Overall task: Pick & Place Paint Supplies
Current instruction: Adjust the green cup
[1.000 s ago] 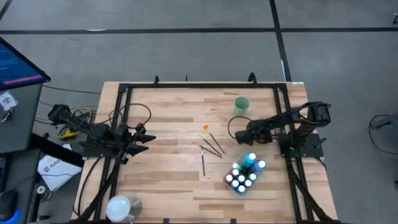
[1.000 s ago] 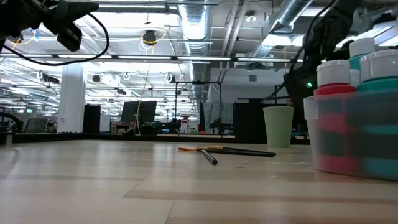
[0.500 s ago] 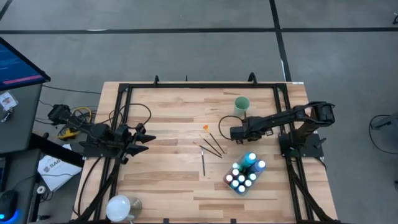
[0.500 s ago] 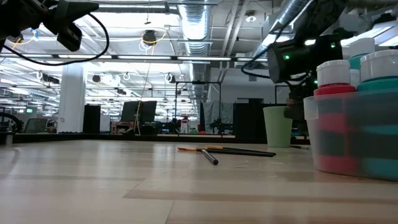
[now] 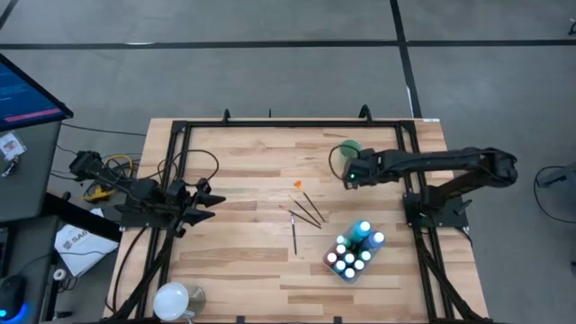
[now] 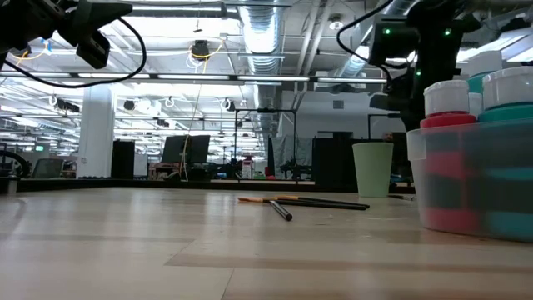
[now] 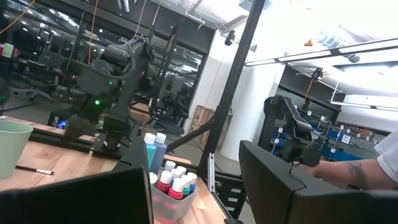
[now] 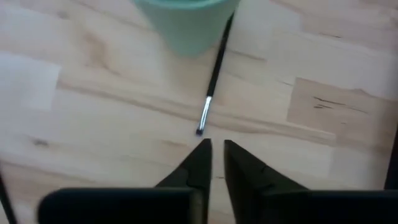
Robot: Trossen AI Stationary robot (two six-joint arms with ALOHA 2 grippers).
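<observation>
Wood table point(image 5: 243, 153); right gripper point(image 8: 214, 152), fingers barely parted and empty, hangs over the brush point(image 8: 212, 81) beside the cup point(image 8: 183, 22). Best descend square across the handle. Left gripper point(image 5: 209, 200) waits at nine o'clock, fingers spread.

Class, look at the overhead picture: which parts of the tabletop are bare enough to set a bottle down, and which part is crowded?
Bare wood: the wide stretch between the left gripper and the brushes, and the near strip left of the bottle tub. Crowded: around the green cup, where the right gripper hovers over a lone brush.
</observation>
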